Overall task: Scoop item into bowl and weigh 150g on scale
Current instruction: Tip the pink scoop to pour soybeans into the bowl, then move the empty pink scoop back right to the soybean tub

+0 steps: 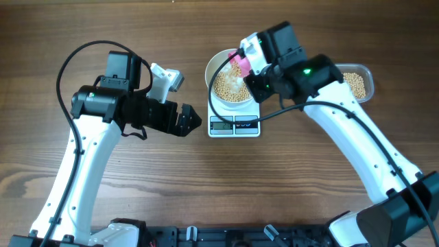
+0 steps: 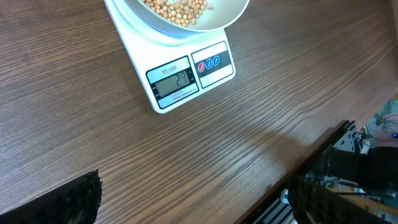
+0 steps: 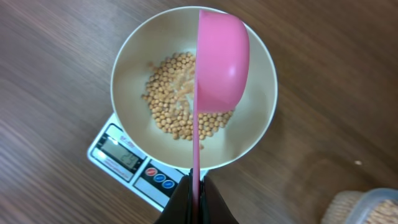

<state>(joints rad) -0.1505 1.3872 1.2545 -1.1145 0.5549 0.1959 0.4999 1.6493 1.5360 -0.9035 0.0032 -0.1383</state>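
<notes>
A white bowl (image 1: 223, 65) (image 3: 258, 118) stands on the white scale (image 1: 234, 125) (image 2: 186, 78) (image 3: 134, 165) and holds a layer of pale-tan beans (image 1: 230, 88) (image 3: 171, 112) (image 2: 177, 9). My right gripper (image 3: 196, 186) (image 1: 255, 68) is shut on the thin handle of a pink scoop (image 3: 221, 59) (image 1: 241, 63), which is turned on its side over the bowl. My left gripper (image 1: 192, 120) (image 2: 193, 199) stands open just left of the scale, with nothing between its fingers.
A clear tub (image 1: 360, 81) (image 3: 373, 208) with more beans sits right of the scale, partly behind my right arm. The table's front edge (image 2: 323, 146) runs across the lower right of the left wrist view.
</notes>
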